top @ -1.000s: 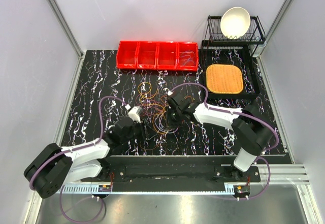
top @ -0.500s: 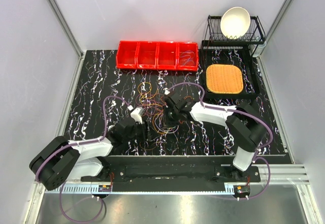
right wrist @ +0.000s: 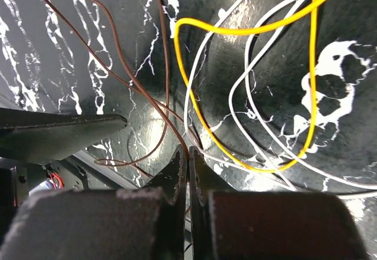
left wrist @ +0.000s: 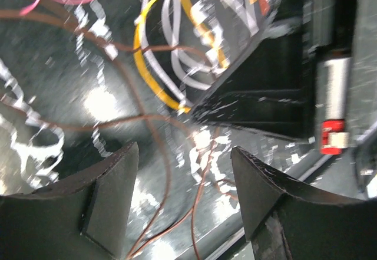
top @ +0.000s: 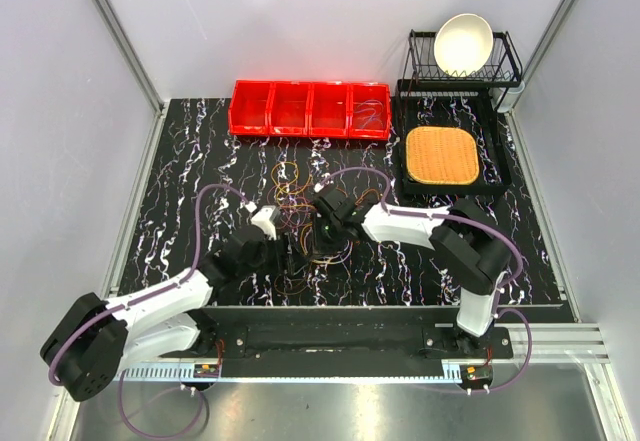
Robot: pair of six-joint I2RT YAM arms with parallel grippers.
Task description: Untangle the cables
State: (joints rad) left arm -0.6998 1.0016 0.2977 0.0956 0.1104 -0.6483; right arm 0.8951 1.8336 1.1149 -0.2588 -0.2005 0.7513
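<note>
Brown hair-thin cables point(left wrist: 152, 118) curl between the wide-spread black fingers of the left gripper point(left wrist: 184, 151); the right gripper point(right wrist: 188, 150) pinches one glossy strand at its tips.

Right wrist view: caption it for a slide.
Shut right gripper pinches a brown cable beside yellow cable and white cables on marbled table.

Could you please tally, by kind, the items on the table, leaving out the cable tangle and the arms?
red bins: 4
white bowl: 1
wire rack: 1
woven mat: 1
black tray: 1
Total: 8
</note>
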